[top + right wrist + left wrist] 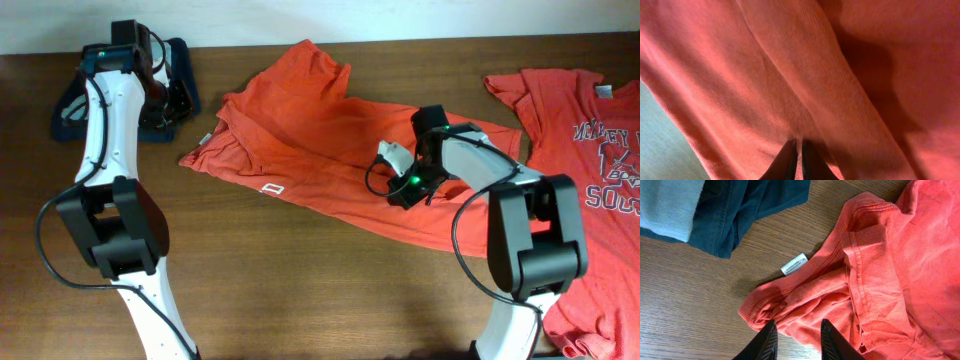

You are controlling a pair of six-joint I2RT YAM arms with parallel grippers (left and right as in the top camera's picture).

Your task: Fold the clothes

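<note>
1. Although two orange-red shirts lie on the table (330, 300), neither of them is folded yet, so I judge that the task is near its beginning.
2. The right gripper (797, 150) has its fingers pressed together. A ridge of the middle T-shirt (300, 130) runs away from their tips, and cloth is all around them, so I judge that they pinch a fold of it.
3. The left gripper (797, 332) has its fingers apart and holds nothing. A crumpled edge of the same shirt lies just beyond the tips, and a small white label (794, 263) is a little farther ahead.
4. A dark blue garment (750, 210) lies well ahead of the left fingers, apart from the shirt.
5. The second T-shirt (590, 150) lies spread, print upward, well away from both pairs of fingers. Nothing touches it.
6. What is left is nearly everything. The middle T-shirt is bunched and wrinkled, so it must be pulled flat and then folded. After that comes the second one.
</note>
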